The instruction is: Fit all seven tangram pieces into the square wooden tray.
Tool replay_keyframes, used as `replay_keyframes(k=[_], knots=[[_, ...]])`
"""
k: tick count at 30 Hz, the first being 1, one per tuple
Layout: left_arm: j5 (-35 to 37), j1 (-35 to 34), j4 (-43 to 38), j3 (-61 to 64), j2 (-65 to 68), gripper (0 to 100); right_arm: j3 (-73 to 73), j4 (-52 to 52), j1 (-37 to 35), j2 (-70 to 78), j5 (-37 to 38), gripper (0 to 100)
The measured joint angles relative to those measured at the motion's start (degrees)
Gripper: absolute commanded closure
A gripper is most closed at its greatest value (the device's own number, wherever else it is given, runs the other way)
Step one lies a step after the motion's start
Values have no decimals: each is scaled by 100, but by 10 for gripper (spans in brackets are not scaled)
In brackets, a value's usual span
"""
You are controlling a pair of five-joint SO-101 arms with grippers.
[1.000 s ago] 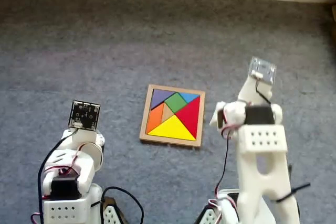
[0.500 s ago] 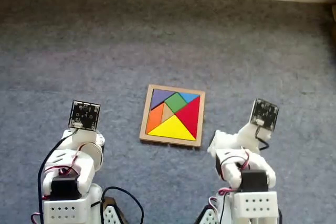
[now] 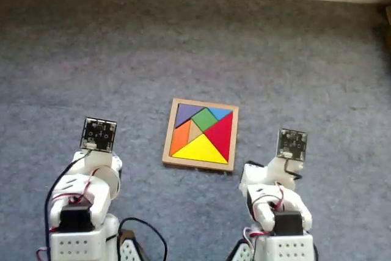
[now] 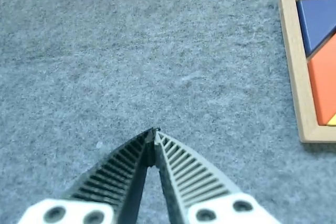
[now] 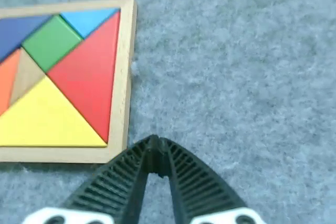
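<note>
Tangram pieces (image 3: 214,137) lie packed inside the square wooden tray (image 3: 198,164) at the middle of the grey worktop (image 3: 122,59) in the high view, seven colours meeting edge to edge with no gap to be seen. The left arm (image 3: 85,191) and right arm (image 3: 276,203) sit folded low on either side of the tray, the left well apart from it, the right close beside it. In the left wrist view, the left gripper (image 4: 155,135) hangs over bare worktop with its jaws pressed together and nothing between them, while a corner of the tray shows off to one side. In the right wrist view, the right gripper (image 5: 155,142) is likewise closed on nothing, just beside the tray's near corner; the red triangle (image 5: 86,82), yellow triangle (image 5: 47,119) and green square (image 5: 52,40) sit level within the rim. By the look of it the fitting is done and this is the parked end of the job. Any next move would call only for a check that every piece lies flat, with neither arm nudging the tray.
</note>
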Motion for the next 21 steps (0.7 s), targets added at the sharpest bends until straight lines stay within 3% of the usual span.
replay_keyframes(k=[12, 21], knots=[[18, 809, -545, 651, 0, 986, 18, 97, 404, -35, 88, 994], [0, 870, 677, 651, 0, 989, 18, 747, 475, -35, 105, 994]])
